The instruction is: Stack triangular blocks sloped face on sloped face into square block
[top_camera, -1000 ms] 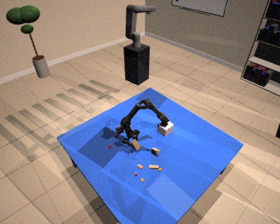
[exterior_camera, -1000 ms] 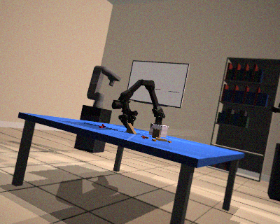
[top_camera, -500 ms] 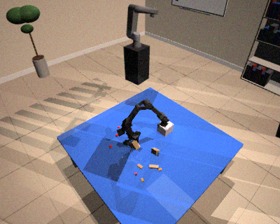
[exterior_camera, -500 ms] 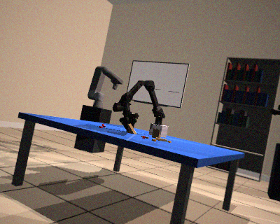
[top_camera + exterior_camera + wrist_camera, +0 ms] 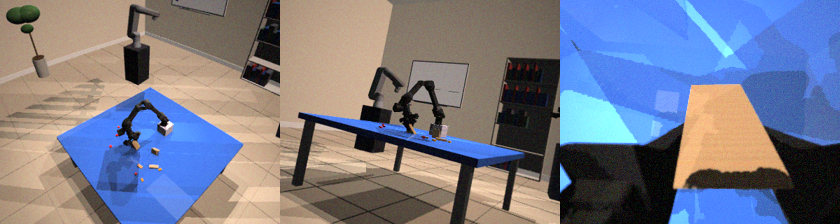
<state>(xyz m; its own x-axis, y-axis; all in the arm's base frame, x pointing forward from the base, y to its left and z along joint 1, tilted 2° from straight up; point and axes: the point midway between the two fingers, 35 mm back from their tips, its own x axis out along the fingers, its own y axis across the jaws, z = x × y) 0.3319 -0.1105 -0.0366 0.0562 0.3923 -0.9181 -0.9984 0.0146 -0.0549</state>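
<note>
My gripper (image 5: 132, 143) (image 5: 409, 126) (image 5: 717, 125) is shut on a tan triangular block (image 5: 136, 145) (image 5: 411, 129) (image 5: 717, 135). In the wrist view the block stands between the dark fingers, with a dark shadow across its near end. Its lower part seems to be at the table, but I cannot tell whether it touches. The other triangular block (image 5: 155, 151) (image 5: 436, 134) lies on the blue table (image 5: 210, 147) (image 5: 462, 148), apart from the held one, to its right in the top view. It is not in the wrist view.
Small tan pieces (image 5: 154, 166) (image 5: 140, 166) and small orange pieces (image 5: 159, 169) (image 5: 142, 180) lie toward the front of the top view. A red piece (image 5: 136, 173) lies near them; other red pieces (image 5: 110, 146) (image 5: 117, 135) lie left of the gripper. The arm's white base (image 5: 165, 129) stands behind the free block.
</note>
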